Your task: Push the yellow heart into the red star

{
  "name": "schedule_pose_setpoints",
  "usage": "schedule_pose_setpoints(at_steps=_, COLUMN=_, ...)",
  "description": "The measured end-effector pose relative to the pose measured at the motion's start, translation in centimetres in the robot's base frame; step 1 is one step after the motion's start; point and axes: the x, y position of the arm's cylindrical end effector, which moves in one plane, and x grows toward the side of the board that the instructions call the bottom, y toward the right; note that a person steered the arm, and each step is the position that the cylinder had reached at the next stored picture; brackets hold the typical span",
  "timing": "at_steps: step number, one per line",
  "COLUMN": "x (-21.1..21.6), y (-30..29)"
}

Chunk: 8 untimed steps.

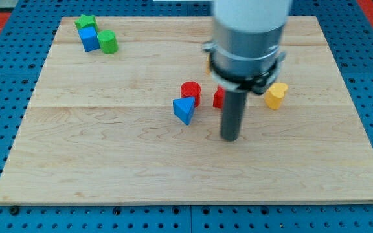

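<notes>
The yellow heart [276, 94] lies on the wooden board at the view's right of centre. The red star [218, 97] is mostly hidden behind my rod; only its left part shows. My tip [229, 137] rests on the board below the red star and to the lower left of the yellow heart, touching neither as far as I can see. A gap separates the heart from the star, with the rod's mount partly covering it.
A red cylinder [190, 92] and a blue triangle [184, 110] sit just left of the star. A green star [85, 22], a blue cube [89, 39] and a green cylinder [107, 42] cluster at the top left. A yellow block [208, 63] peeks out behind the arm.
</notes>
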Motion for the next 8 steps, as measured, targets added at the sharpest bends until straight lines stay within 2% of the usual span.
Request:
schedule_pose_setpoints(at_steps=2, x=-5.4, y=12.0)
schedule_pose_setpoints(at_steps=4, x=-5.1, y=-0.9)
schedule_pose_setpoints(at_steps=5, x=-4.0, y=2.6)
schedule_pose_setpoints(at_steps=7, x=-9.5, y=8.2)
schedule_pose_setpoints(at_steps=8, x=-9.9, y=5.8)
